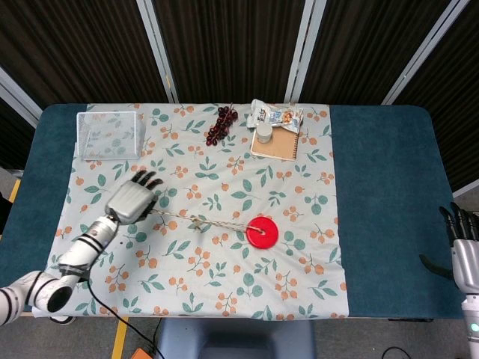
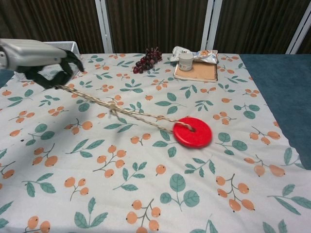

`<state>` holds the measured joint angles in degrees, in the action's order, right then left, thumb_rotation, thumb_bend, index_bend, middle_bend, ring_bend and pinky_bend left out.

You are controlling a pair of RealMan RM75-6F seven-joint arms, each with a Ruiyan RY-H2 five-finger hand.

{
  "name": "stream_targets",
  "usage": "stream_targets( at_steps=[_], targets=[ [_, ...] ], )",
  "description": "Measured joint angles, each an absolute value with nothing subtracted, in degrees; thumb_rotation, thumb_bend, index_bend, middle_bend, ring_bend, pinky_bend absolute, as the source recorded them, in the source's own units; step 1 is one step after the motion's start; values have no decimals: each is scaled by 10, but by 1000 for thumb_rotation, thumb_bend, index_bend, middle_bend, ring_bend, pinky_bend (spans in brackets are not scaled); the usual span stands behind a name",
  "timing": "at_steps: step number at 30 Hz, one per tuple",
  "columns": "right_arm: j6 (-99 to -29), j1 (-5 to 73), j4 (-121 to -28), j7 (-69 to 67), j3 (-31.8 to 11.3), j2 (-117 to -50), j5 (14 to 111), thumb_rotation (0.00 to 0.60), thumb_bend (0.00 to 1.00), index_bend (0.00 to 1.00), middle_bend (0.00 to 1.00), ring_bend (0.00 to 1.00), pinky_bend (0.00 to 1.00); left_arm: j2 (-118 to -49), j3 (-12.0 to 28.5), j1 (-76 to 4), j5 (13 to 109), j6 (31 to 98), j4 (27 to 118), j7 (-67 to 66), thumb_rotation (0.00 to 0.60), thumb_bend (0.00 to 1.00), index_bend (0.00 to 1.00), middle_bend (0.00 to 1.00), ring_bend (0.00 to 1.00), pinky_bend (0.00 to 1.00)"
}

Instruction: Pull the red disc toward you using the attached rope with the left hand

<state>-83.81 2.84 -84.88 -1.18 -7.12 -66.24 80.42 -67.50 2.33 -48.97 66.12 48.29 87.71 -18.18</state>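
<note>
From the head view, the left robot hand [image 1: 132,200] sits over the left part of the leaf-and-berry patterned cloth [image 1: 299,262] that covers the middle of the bench [image 1: 389,209], its fingers curled down around the near end of the rope [image 1: 202,222]. The rope runs taut from that hand rightward and slightly toward the robot, with a knot partway along, to the red disc [image 1: 263,232], which lies flat on the cloth near its centre. A wire basket [image 1: 109,135] stands at the far left corner of the cloth, a bunch of dark grapes [image 1: 221,124] lies at the far edge, and beside it a notebook [image 1: 275,142] carries a small white jar [image 1: 265,132] with a snack packet [image 1: 275,115] just behind. The right robot hand [image 1: 462,250] hangs off the bench's right edge, fingers apart and holding nothing. From the chest view, the left robot hand [image 2: 41,59] is raised at the upper left, dark fingers wrapped around the rope [image 2: 116,109], which slopes down to the red disc [image 2: 193,132]; the disc looks slightly blurred. The wire basket [image 2: 68,47] shows behind the hand, and the grapes [image 2: 149,58], jar [image 2: 185,61] and notebook [image 2: 197,71] lie at the far side.
</note>
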Motion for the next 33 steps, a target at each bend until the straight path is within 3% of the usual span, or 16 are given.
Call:
stream_targets(
  at_steps=[9, 15, 28, 30, 31, 33],
  targets=[
    [-841, 36, -859, 8, -74, -658, 809, 600, 293, 0, 0, 0, 0, -550, 17, -386, 601, 600, 874, -178, 600, 819, 963, 208, 10, 144],
    [-836, 40, -860, 14, -71, -660, 813, 600, 293, 0, 0, 0, 0, -500, 38, -334, 549, 657, 871, -183, 600, 819, 972, 217, 16, 152],
    [-833, 41, -855, 5, -67, -662, 809, 600, 294, 0, 0, 0, 0, -522, 63, -321, 593, 676, 902, -167, 600, 815, 967, 249, 54, 164],
    [-832, 41, -854, 3, -66, -663, 809, 600, 293, 0, 0, 0, 0, -541, 64, -322, 620, 680, 901, -161, 600, 776, 893, 222, 46, 157],
    [-832, 41, -854, 2, -66, -664, 809, 600, 293, 0, 0, 0, 0, -551, 63, -323, 630, 678, 899, -160, 600, 717, 772, 175, 29, 138],
    [-832, 41, -854, -1, -64, -666, 811, 600, 293, 0, 0, 0, 0, -568, 59, -328, 641, 661, 895, -162, 600, 562, 366, 52, 1, 86]
  ],
)
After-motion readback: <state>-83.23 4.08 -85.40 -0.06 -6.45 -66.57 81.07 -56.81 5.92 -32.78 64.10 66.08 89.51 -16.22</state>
